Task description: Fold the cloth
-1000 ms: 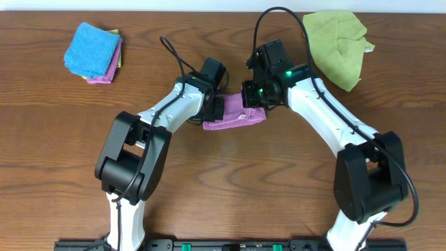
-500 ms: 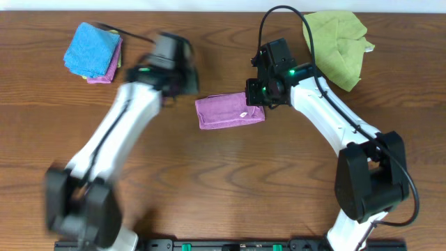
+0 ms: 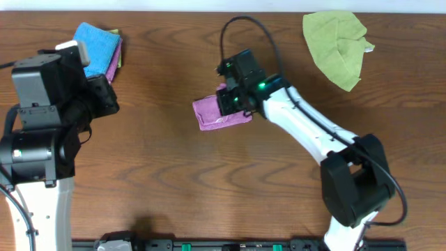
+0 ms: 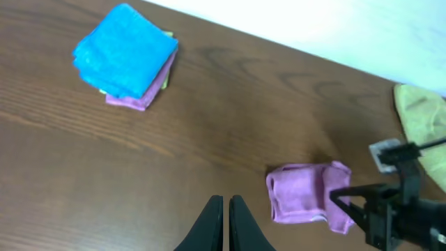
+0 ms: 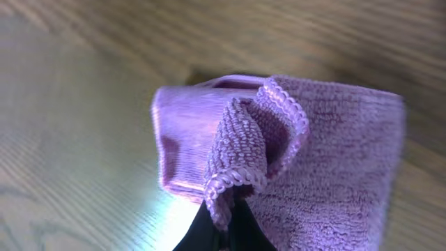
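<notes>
The lilac cloth (image 3: 211, 113) lies folded small on the table's middle; it also shows in the left wrist view (image 4: 301, 192) and the right wrist view (image 5: 327, 167). My right gripper (image 3: 224, 103) is shut on the cloth's right edge, pinching a stitched corner (image 5: 233, 174) and carrying it over the cloth toward the left. My left gripper (image 4: 226, 222) is shut and empty, raised well to the left of the cloth, near the table's left side (image 3: 104, 97).
A bright blue folded cloth (image 3: 93, 47) sits on a small stack at the far left, also in the left wrist view (image 4: 125, 50). A light green cloth (image 3: 338, 38) lies crumpled at the far right. The right arm's cable (image 3: 244, 28) loops above the cloth.
My left arm has let go of the cloth and swung away to the left and up. My right gripper has moved left over the cloth, dragging its right edge with it.
</notes>
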You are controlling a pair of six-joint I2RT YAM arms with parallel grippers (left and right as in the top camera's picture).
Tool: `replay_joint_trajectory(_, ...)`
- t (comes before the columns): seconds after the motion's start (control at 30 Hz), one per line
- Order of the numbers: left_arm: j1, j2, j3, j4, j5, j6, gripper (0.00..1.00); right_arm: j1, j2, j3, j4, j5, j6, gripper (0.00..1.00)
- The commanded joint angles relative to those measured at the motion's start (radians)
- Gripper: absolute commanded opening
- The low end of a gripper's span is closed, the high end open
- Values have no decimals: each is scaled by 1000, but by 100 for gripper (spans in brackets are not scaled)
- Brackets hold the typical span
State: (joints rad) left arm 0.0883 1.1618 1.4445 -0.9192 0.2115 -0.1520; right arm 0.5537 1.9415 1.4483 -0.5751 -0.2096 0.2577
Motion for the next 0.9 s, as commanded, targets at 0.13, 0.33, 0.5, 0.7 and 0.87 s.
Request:
replay_joint_trajectory(0.13,12,-8,-11,-26,51,59,6,31,96,6,8,-1,-38,2)
replay_joint_trajectory(0.33,12,-8,-11,-26,52,64,6,37,102,6,58,0,-33,2)
replay_joint_trajectory(0.5,12,-4,-11,-26,52,64,6,37,103,6,98,-1,-6,2)
replay_joint_trajectory(0.7,12,-4,-11,-25,52,71,6,48,107,6,122,-89,0,19)
replay_joint_trajectory(0.87,12,1,-11,-25,52,71,6,95,107,6,227,-356,20,65)
